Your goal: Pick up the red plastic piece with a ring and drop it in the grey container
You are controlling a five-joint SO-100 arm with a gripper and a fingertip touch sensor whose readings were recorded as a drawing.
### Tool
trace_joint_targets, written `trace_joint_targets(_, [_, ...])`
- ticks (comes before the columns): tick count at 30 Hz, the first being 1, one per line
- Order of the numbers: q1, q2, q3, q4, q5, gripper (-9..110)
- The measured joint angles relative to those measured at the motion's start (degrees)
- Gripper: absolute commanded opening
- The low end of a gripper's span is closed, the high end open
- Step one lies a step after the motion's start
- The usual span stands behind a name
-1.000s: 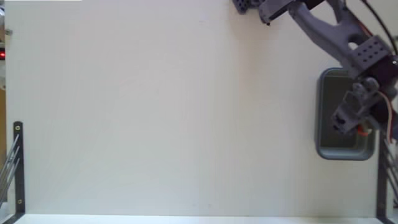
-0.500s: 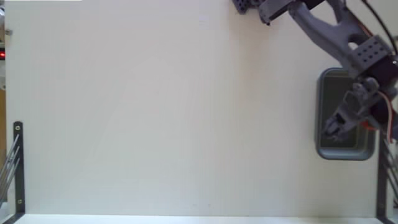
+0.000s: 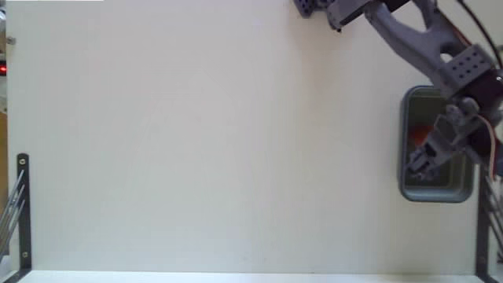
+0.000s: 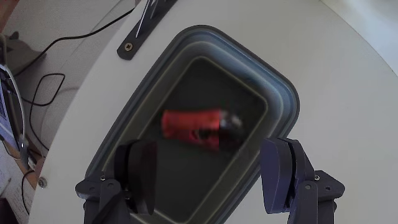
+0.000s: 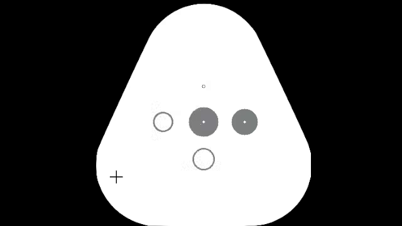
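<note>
In the fixed view we see the grey container [image 3: 409,141] near the white table's [image 3: 196,141] right edge, with broad bare tabletop to its left; a red patch shows inside by the gripper [image 3: 420,163]. In the wrist view, our gripper [image 4: 211,171] gapes wide, empty. The red plastic piece with a ring [image 4: 198,128], blurred, lies within the container [image 4: 280,99] between the jaws.

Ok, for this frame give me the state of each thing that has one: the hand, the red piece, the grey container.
hand: open, empty, fingers spread over the container.
red plastic piece: free of the hand, blurred, within the container's outline below the fingers; cannot tell if it has landed yet.
grey container: upright on the table, open top, nothing else seen inside; in the fixed view it sits at the right edge under the arm.
</note>
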Motion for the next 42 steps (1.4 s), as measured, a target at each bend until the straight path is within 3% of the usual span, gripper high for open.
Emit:
trace_joint_targets(24, [0.0, 0.0, 0.0, 0.0, 0.0, 110])
trace_joint_targets(42, [7.1, 7.7, 8.8, -0.1, 0.1, 110])
